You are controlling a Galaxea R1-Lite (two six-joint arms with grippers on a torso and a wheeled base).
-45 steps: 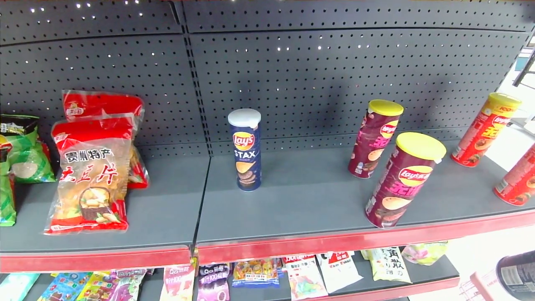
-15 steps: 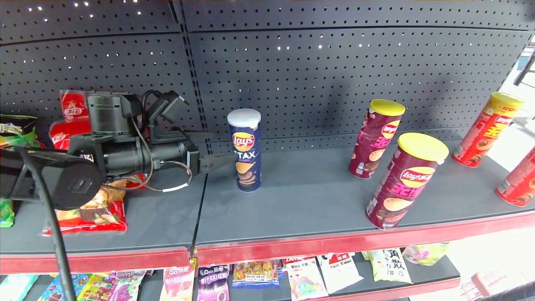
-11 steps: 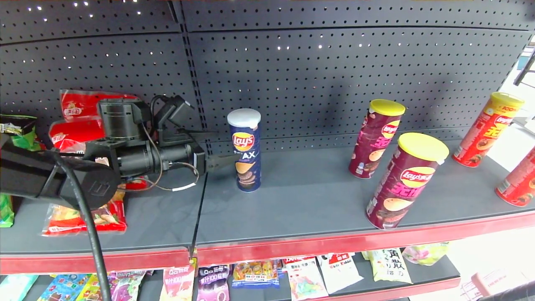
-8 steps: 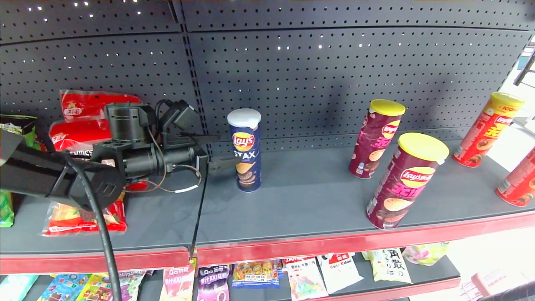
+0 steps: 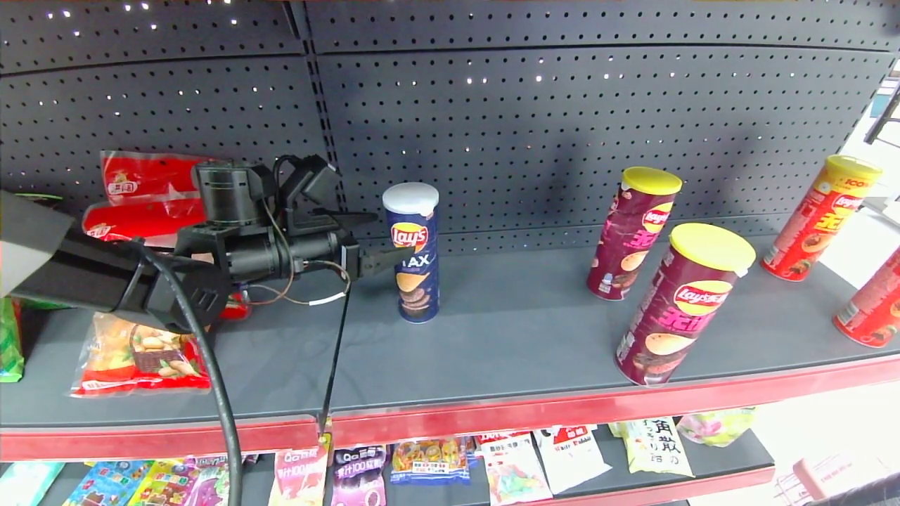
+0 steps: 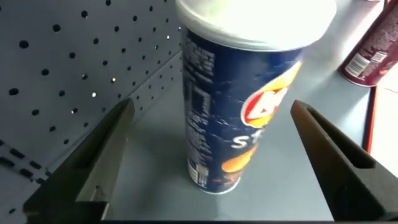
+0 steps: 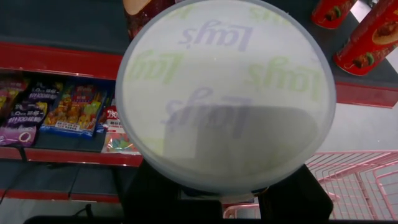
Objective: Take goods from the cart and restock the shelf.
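Left gripper [image 6: 211, 112] at blue can [image 6: 249, 93]
My jaws stood apart around it; right gripper's [image 7: 292, 193] hold unclear behind, seemingly, a lid [image 7: 224, 93].

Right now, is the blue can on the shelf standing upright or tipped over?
Upright: the blue can stands on its base on the shelf, white lid on top.

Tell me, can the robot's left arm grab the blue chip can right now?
Probably yes. The left gripper is open, with one finger on each side of the blue chip can, which stands upright on the shelf. Nothing sits between the fingers and the can, so closing should catch it.
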